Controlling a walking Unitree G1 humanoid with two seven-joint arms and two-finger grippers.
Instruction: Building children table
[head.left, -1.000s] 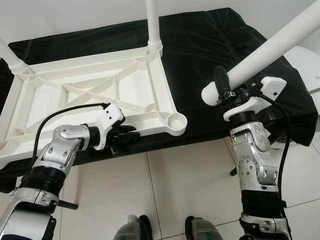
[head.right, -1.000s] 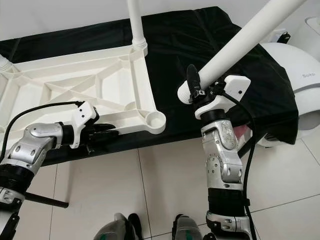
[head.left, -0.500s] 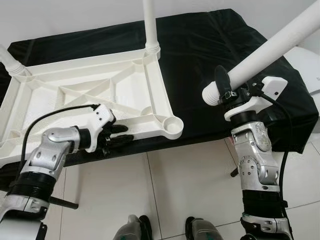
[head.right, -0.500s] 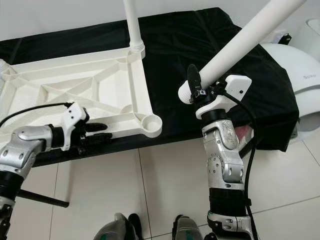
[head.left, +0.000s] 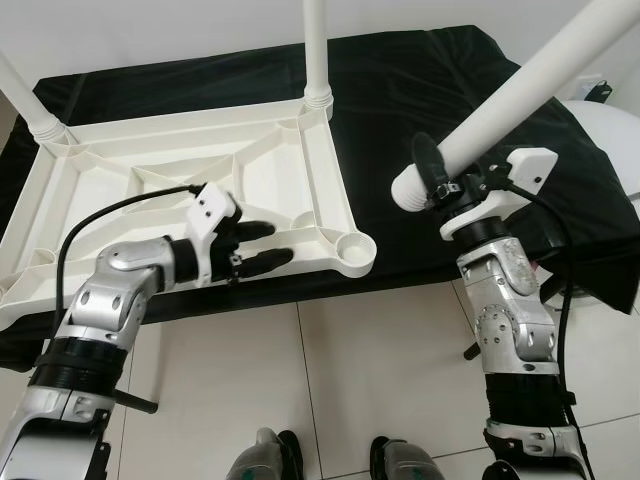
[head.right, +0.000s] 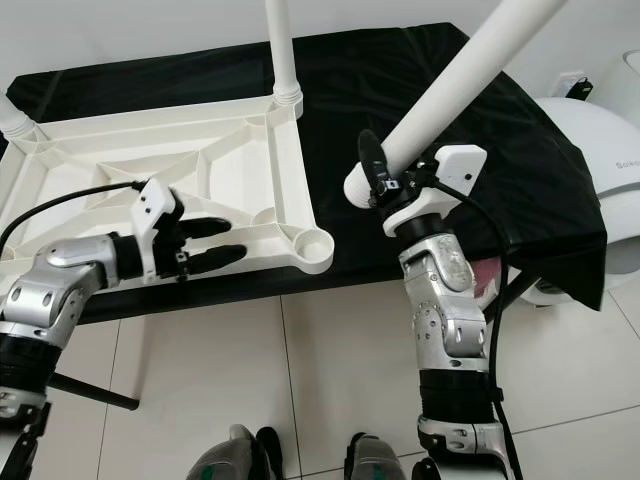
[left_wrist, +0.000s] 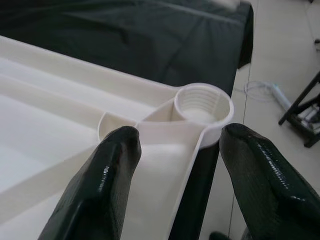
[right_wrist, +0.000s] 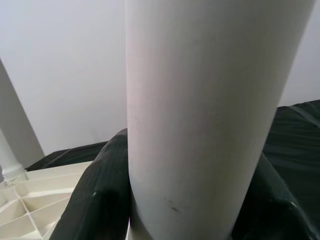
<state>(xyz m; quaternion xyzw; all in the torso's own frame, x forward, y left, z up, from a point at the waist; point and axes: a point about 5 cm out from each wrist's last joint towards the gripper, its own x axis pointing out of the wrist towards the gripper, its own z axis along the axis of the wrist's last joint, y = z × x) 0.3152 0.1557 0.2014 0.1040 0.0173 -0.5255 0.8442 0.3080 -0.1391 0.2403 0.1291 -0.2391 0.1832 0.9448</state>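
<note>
Tabletop (head.left: 180, 190): white plastic, ribbed underside up, lying on a black cloth (head.left: 400, 110) that covers a low surface; the near edge stops just short of the cloth's front.
Fitted legs: one white leg (head.left: 316, 50) upright in the far right corner socket, a second (head.left: 25, 100) rising from the far left corner.
Loose leg (head.left: 520, 95): white tube, ridged end lowest, held slanted over the cloth to the right of the tabletop, well apart from it.
Empty socket (left_wrist: 204, 106): round, threaded inside, at the tabletop's near right corner.
Right gripper (head.left: 440, 178): black fingers clamped around the loose leg just above its ridged end.
Left gripper (head.left: 262, 245): fingers spread apart, holding nothing, set over the tabletop's near rim just left of the empty socket.
Floor (head.left: 380, 370): pale tiles; the robot's feet (head.left: 330, 460) stand at the near edge.
</note>
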